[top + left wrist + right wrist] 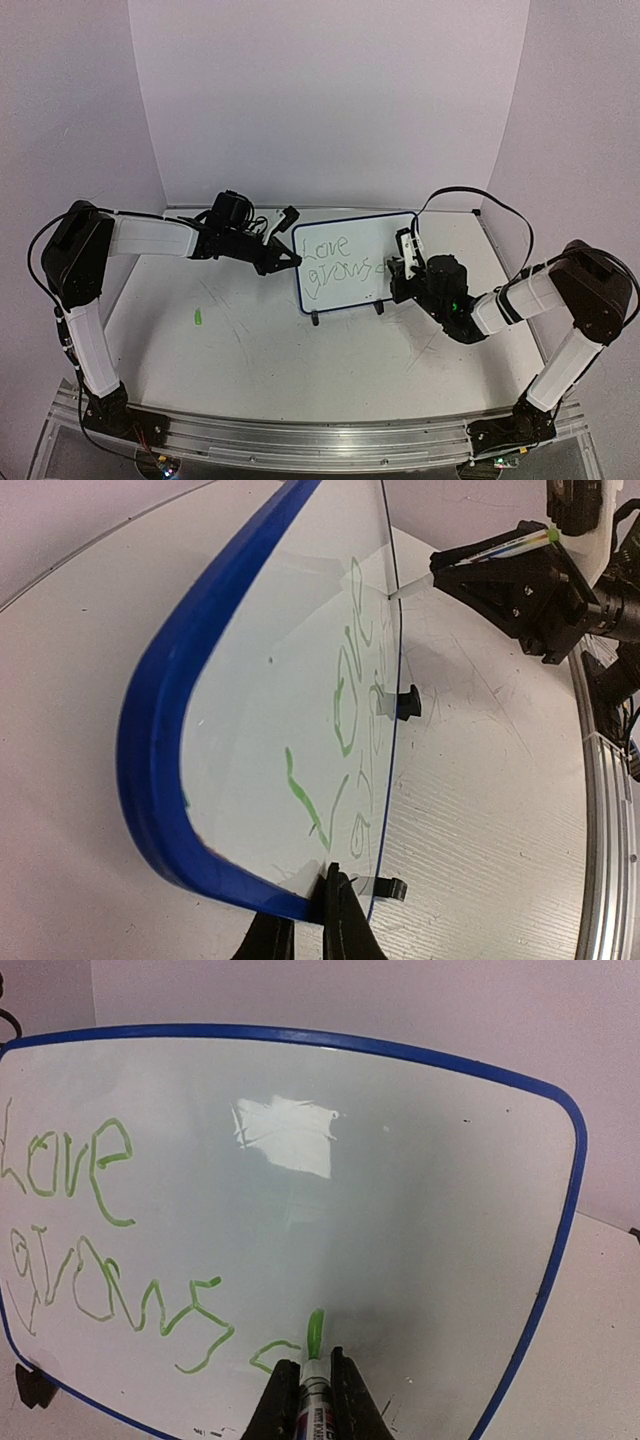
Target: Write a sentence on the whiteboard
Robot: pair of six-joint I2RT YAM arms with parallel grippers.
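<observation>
The whiteboard (392, 232) stands mid-table (250, 340). The left gripper (292, 258) pinches its left edge tight. The right gripper (313, 1365) squeezes a green marker (317, 1400), tip on the board. The sentence (110, 1250) reads "Love grows" and a part-made letter. Next, I think, come more letters, drawn slowly.

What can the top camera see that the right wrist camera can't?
Only the top view shows the left gripper pinching the left edge of the whiteboard, and a small green bit lying on the table. Only the right wrist view shows, close up, the green marker clamped in the right gripper, its tip on the board at a part-made letter after "grows". Both show the board with the green words "Love grows".
</observation>
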